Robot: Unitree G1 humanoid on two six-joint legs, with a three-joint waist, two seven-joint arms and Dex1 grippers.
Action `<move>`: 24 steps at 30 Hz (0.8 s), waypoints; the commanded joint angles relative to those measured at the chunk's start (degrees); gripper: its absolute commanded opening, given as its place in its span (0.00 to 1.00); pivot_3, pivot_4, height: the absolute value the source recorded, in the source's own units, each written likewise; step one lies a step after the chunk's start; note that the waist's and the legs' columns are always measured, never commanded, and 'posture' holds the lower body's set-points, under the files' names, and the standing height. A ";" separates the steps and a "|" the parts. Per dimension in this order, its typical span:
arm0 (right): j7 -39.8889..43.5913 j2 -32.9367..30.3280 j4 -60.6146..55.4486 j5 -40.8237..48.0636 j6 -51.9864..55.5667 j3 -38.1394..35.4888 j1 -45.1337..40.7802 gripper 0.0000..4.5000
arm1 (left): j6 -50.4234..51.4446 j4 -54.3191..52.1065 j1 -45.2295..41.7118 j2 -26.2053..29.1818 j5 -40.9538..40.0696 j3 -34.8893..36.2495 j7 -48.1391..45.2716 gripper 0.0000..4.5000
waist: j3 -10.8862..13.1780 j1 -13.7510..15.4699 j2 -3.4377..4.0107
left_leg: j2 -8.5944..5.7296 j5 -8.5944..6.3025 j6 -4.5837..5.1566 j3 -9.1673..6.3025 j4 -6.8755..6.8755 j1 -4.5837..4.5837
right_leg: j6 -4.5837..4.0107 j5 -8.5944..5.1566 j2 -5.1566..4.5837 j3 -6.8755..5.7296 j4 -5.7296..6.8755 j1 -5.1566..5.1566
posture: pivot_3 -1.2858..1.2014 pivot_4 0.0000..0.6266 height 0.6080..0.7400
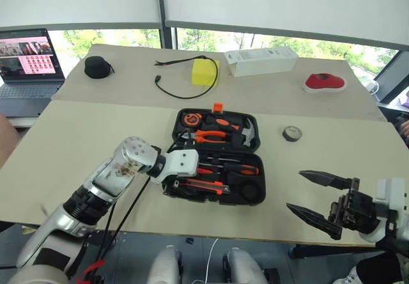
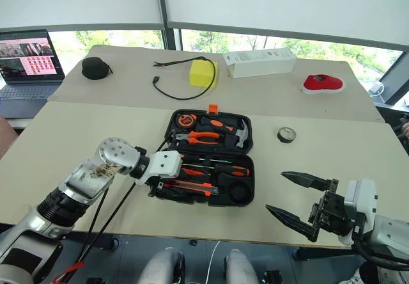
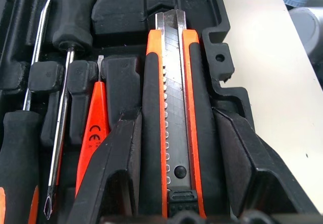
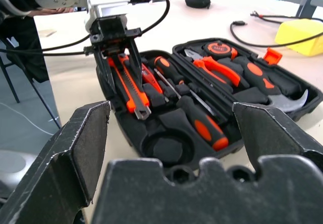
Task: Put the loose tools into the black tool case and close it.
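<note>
Head view, case: black plastic hinged tool case (image 1: 215,156) lies open on the beige table (image 1: 77,137), lid half on the far side.
Head view, tape: small black tape roll (image 1: 292,133) lies on the table, to the right of the case and apart from it.
Head view, left claw: left gripper (image 2: 167,183) is at the near left corner of the case.
Head view, right claw: right gripper (image 1: 310,196) hangs near the table's near edge, to the right of the case, fingers wide apart, holding nothing.
Left wrist view: orange-black utility knife (image 3: 174,113) lies in its slot, one black finger on each side of it, half closed; I cannot tell if they press it. Small orange tester screwdriver (image 3: 93,128) and two long screwdrivers (image 3: 63,108) lie beside.
Right wrist view: round slot (image 4: 166,146) in the case is empty.
</note>
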 commanded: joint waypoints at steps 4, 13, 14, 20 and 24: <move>-1.04 -0.30 -1.29 1.09 0.89 0.15 -2.32 1.00 | -1.12 -0.36 2.67 -2.29 -1.26 1.59 2.43 0.65 | -0.01 0.25 0.02 | 0.00 -0.01 0.03 -0.04 0.02 0.09 | 0.02 -0.01 -0.01 -0.06 -0.07 0.20 | 0.52 0.24 1.00; -1.66 -0.11 0.58 0.11 1.10 1.73 -6.04 1.00 | -7.84 4.64 1.10 -6.31 -12.47 13.60 -0.23 1.00 | -0.01 0.10 0.01 | 0.00 -0.02 0.04 -0.09 0.03 0.06 | 0.02 0.00 -0.01 -0.12 -0.08 0.20 | 0.52 0.24 1.00; -1.82 0.01 0.90 -0.03 0.97 1.95 -6.47 1.00 | -8.21 5.39 0.99 -6.78 -13.63 14.73 -0.37 1.00 | -0.01 0.03 0.01 | 0.00 -0.02 0.04 -0.10 0.03 0.06 | 0.02 0.00 -0.01 -0.12 -0.07 0.19 | 0.52 0.24 1.00; -2.61 1.26 2.25 -1.07 0.16 3.08 -7.60 1.00 | -12.98 8.61 2.79 -6.47 -14.05 15.35 -3.75 0.59 | -0.01 0.01 0.02 | -0.01 -0.02 0.04 -0.09 0.02 0.07 | 0.02 0.00 -0.01 -0.12 -0.08 0.20 | 0.52 0.24 1.00; -2.86 2.09 2.97 -1.89 -0.42 3.49 -7.92 1.00 | -15.55 8.00 6.03 -5.62 -12.99 14.24 -4.88 0.25 | -0.01 0.00 0.02 | 0.00 -0.02 0.04 -0.08 0.02 0.07 | 0.02 0.00 -0.02 -0.12 -0.08 0.20 | 0.52 0.24 1.00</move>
